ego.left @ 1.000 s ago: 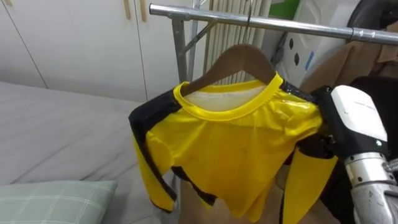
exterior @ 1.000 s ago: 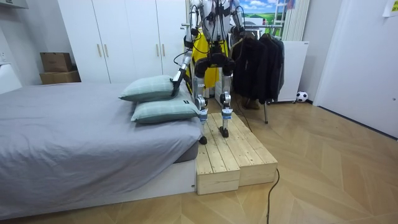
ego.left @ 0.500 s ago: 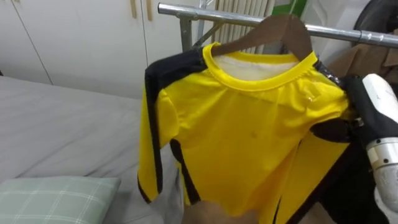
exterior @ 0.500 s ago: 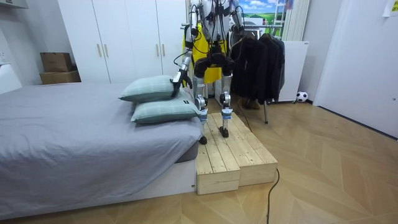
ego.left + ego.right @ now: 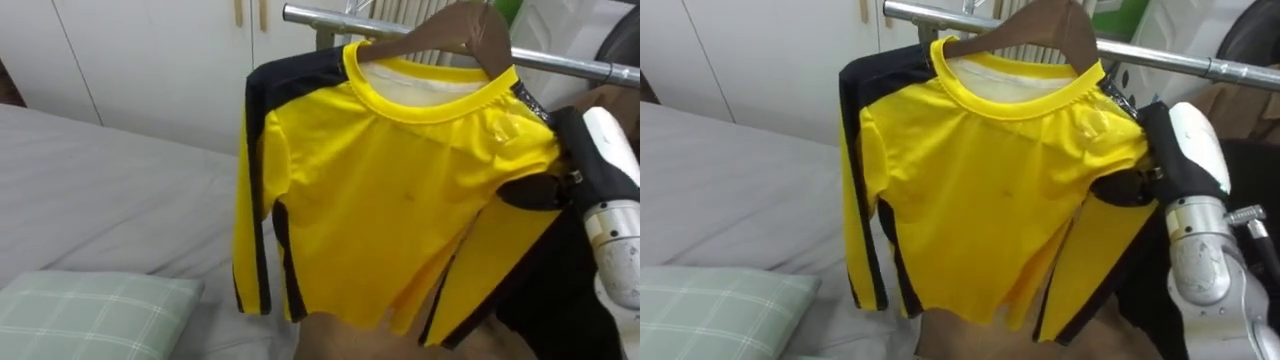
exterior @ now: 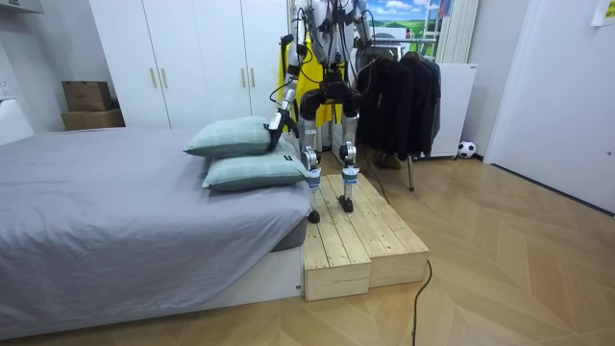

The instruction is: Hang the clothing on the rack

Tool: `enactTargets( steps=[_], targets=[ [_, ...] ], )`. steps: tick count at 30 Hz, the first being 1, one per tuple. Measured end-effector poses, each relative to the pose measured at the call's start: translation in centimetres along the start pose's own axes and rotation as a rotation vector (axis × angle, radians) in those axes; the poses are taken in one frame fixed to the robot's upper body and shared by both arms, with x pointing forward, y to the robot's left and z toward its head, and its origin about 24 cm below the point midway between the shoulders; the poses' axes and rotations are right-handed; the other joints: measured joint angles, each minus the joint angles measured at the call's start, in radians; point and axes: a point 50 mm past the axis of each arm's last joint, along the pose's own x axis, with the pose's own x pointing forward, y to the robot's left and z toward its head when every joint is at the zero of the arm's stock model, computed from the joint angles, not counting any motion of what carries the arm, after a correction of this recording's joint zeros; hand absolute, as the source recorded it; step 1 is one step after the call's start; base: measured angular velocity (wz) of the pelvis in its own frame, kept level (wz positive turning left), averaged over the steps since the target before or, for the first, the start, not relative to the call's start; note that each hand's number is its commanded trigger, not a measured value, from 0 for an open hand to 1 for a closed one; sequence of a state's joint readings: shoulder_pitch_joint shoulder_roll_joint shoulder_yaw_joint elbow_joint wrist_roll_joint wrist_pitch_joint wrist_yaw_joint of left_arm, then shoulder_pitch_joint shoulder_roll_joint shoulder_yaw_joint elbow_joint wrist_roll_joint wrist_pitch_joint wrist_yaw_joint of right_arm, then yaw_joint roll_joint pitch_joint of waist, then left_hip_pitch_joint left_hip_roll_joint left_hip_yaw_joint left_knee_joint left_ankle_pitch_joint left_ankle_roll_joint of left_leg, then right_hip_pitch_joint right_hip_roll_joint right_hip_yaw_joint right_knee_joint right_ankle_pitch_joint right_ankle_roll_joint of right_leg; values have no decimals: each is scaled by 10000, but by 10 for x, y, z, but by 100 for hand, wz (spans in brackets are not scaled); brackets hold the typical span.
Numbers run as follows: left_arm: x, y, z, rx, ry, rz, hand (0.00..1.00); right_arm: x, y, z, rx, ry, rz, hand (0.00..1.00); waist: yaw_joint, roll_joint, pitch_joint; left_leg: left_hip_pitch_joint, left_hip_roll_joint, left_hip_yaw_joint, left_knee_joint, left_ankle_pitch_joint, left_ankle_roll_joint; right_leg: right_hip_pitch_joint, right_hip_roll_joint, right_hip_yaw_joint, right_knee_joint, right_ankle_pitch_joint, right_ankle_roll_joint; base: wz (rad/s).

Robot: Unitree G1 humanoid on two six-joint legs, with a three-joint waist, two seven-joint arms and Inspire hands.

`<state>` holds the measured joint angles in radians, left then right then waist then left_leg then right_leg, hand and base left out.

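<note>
The yellow shirt (image 5: 400, 190) hangs lengthwise downward from a wooden hanger (image 5: 460, 30) at the metal rail (image 5: 580, 66). Its collar is up and its front faces the robot. The right hand (image 5: 1188, 150) sits at its shoulder, pinching the fabric.

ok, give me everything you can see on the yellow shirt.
Long-sleeved yellow shirt, thin shiny fabric, yellow collar band, black shoulder panels and black stripes down the sleeves. It hangs front-on on a wooden hanger up against the metal rail; the hook is out of frame, so hooked or not is unclear. Sleeves dangle loose. The right hand is at its shoulder on the robot's right side.
</note>
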<state>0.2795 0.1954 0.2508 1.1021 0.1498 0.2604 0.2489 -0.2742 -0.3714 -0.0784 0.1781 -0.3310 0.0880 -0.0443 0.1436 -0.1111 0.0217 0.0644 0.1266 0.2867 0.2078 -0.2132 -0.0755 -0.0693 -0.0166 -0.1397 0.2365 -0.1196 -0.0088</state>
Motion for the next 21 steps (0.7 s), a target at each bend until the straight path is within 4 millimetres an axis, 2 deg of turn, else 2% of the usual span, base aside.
enactTargets(
  steps=[8, 11, 16, 21],
  targets=[
    [1, 3, -1, 206, -118, -223, 0, 5, 13, -12, 648, 725, 1325, 100, 23, 41, -9, -20, -4, -100, 2, 4, -2, 89, -11, -72, -9, 0, 0, 2],
    [1, 5, 0, 223, -174, -258, 0, 8, 17, -18, 1112, 1069, 1708, 100, -5, 36, -13, -17, -17, -272, 54, 3, -2, 194, -47, -252, -143, -4, 6, 15],
    [1, 5, 1, 216, -200, -306, 0, 13, 23, -24, 3396, 1470, 2301, 100, 20, 79, -30, 16, -15, -355, 56, 4, -2, 287, -53, -307, -158, -3, 4, 5],
    [1, 5, 1, 212, -192, -310, 0, 10, 30, -41, 4145, 2276, 2734, 100, 34, 110, -23, 127, -31, -459, 45, 4, -2, 480, -87, -435, -220, -10, 15, 7]
  ],
)
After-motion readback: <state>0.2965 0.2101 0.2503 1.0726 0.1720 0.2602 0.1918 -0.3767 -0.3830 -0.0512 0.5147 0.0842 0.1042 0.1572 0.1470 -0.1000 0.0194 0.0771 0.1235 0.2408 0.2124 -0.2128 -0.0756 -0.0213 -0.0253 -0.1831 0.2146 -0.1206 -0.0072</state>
